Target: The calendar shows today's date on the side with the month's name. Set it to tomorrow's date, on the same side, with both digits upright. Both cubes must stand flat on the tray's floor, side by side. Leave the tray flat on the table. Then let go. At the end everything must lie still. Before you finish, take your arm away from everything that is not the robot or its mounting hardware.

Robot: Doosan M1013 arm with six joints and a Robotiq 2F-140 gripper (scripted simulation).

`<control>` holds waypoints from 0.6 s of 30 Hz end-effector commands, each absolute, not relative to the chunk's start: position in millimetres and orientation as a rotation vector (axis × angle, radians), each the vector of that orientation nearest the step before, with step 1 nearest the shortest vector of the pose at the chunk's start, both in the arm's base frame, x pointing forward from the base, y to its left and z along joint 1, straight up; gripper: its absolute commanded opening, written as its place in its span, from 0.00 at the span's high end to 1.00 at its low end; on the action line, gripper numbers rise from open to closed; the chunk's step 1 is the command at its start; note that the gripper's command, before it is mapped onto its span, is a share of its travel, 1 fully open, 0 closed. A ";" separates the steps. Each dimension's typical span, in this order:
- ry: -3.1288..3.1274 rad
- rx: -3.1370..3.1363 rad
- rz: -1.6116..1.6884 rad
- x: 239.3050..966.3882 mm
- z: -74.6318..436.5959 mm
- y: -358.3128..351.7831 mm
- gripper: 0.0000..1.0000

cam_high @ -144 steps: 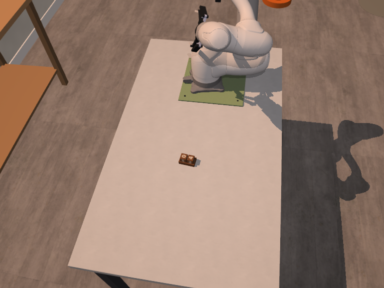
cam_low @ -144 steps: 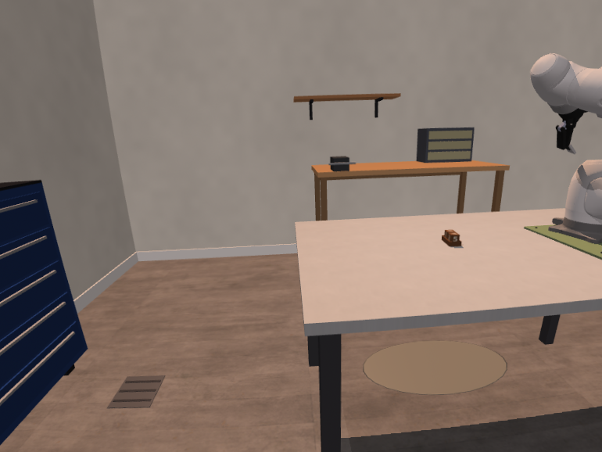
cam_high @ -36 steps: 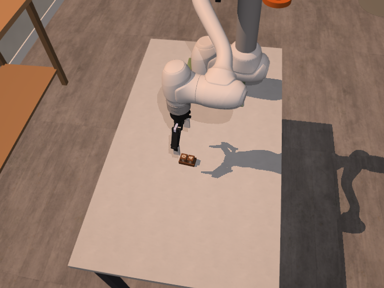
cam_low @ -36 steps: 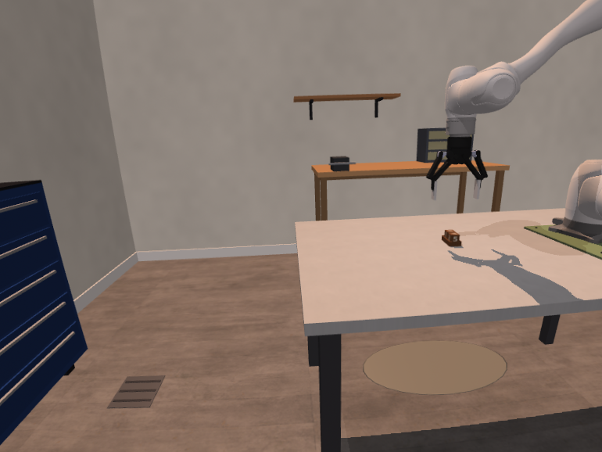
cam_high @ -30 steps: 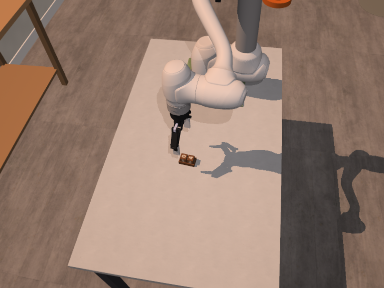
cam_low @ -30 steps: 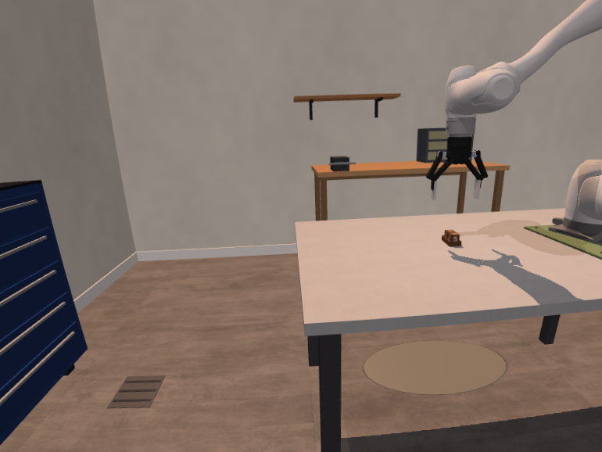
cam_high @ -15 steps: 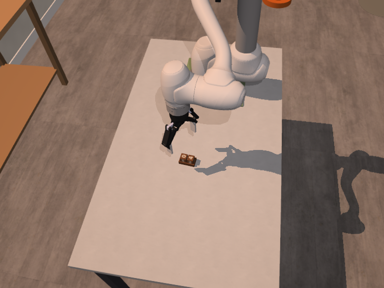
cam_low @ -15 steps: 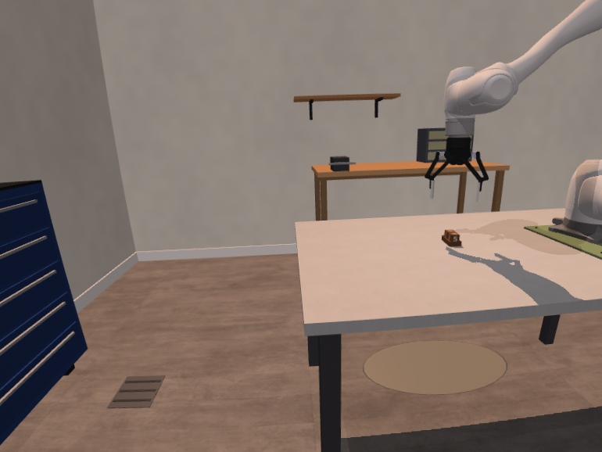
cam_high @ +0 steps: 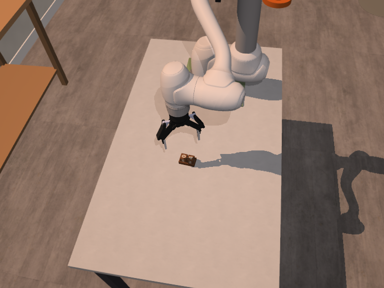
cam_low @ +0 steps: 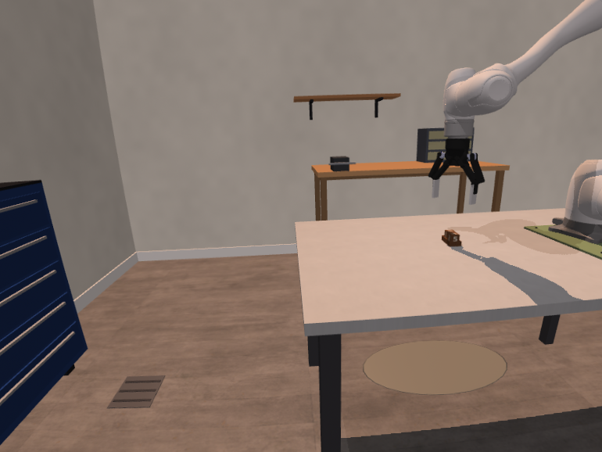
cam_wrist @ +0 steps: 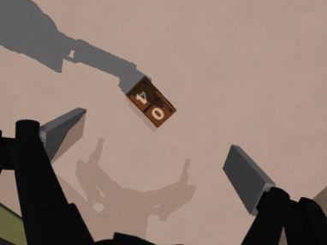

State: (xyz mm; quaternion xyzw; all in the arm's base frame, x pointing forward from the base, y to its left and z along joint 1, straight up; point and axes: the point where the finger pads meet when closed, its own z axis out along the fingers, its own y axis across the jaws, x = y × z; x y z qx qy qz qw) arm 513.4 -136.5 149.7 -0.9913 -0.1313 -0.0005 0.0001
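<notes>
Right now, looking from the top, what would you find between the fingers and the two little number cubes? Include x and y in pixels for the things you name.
Only bare tabletop (cam_high: 154,216) shows between the fingers (cam_high: 165,144) and the cubes (cam_high: 183,156) in the top view.

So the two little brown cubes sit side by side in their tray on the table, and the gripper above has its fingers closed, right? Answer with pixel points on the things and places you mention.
Not quite: the gripper (cam_high: 182,144) (cam_low: 453,195) (cam_wrist: 157,140) is open, its fingers spread wide, as the wrist view shows. The rest is right.
</notes>
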 end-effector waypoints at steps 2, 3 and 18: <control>-0.158 -3.145 0.007 512.8 144.8 -136.9 0.00; -0.158 -3.145 0.007 512.8 144.8 -136.9 0.00; 0.813 -3.041 0.004 512.9 138.0 -136.4 0.00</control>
